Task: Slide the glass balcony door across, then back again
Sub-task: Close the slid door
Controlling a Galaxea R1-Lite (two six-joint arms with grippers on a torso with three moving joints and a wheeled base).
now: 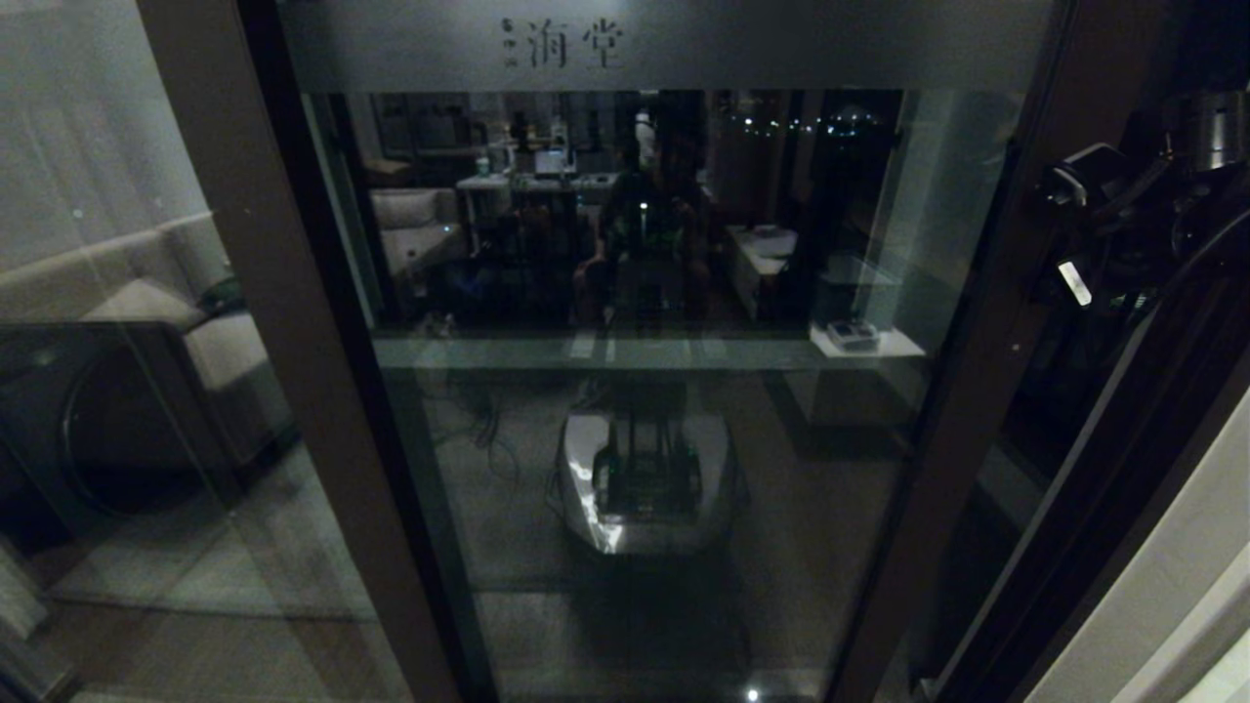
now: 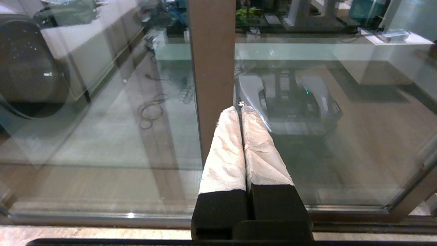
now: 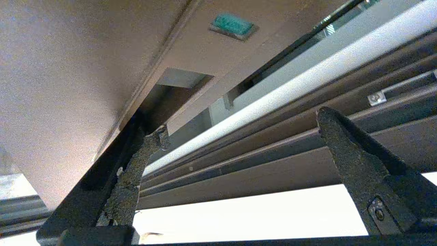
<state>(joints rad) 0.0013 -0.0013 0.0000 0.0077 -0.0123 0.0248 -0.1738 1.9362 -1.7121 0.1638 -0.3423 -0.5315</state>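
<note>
Glass balcony door (image 1: 645,391): fills the middle of the head view from about 11 to 5 o'clock, its dark brown right stile (image 1: 967,391) slanting down at 3 to 5 o'clock; the frosted band with lettering sits at 12.
Door position: a dark gap shows between the right stile and the frame at 4 o'clock, so the panel looks partly slid across.
Right gripper (image 3: 239,130): at 2 to 3 o'clock in the head view, against the right stile. Jaws spread wide; one finger (image 3: 136,164) is hooked at the recessed handle slot (image 3: 177,89), the other stands free over the track rails (image 3: 273,150).
Left gripper (image 2: 240,112): parked low, padded fingers pressed together, nothing between them, pointing at the plain brown post (image 2: 211,61).
Risk, slip: only one fingertip bears on the slot edge; a push at a slant could let it ride out of the recess.
Risk, jam: the free finger lies near the rails and could catch as the door travels.
Risk, glass: a popped-out finger may skid onto the pane.
</note>
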